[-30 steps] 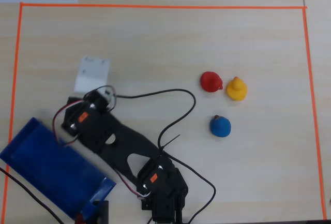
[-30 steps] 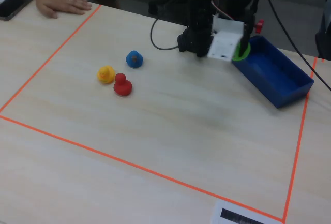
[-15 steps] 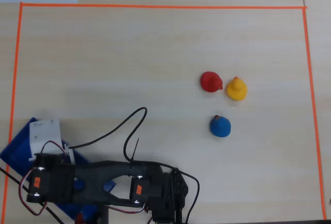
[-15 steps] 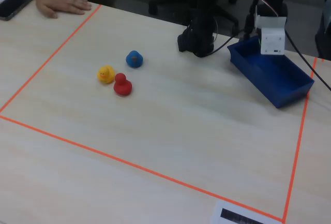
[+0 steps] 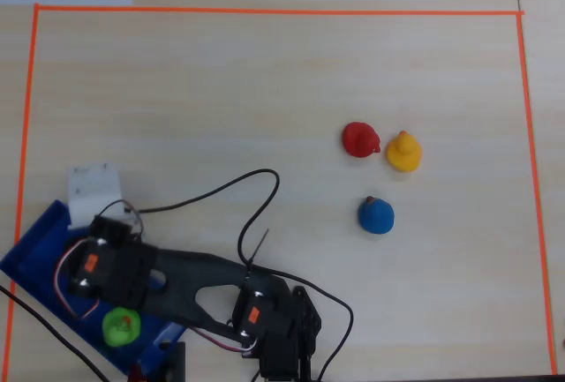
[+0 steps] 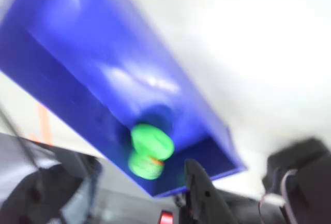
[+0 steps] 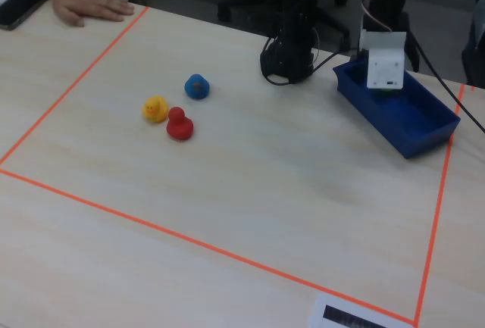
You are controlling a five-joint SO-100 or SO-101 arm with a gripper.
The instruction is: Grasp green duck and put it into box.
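The green duck point(image 6: 150, 151) lies inside the blue box point(image 6: 93, 63), near one end wall, free of the jaws. In the overhead view the duck point(image 5: 120, 325) sits in the box point(image 5: 40, 250) at the lower left, partly under my arm. My gripper point(image 6: 121, 193) is open and empty just above the box, with one dark finger point(image 6: 199, 190) to the right of the duck and the other at the far left. In the fixed view the box point(image 7: 413, 127) stands at the right, and the white block point(image 7: 384, 59) on my wrist hangs over it.
A red duck point(image 5: 360, 139), a yellow duck point(image 5: 403, 152) and a blue duck point(image 5: 376, 215) stand together right of centre. Orange tape point(image 5: 265, 11) frames the work area. A black cable point(image 5: 238, 197) loops over the table. A person's hand point(image 7: 83, 2) rests at the far edge.
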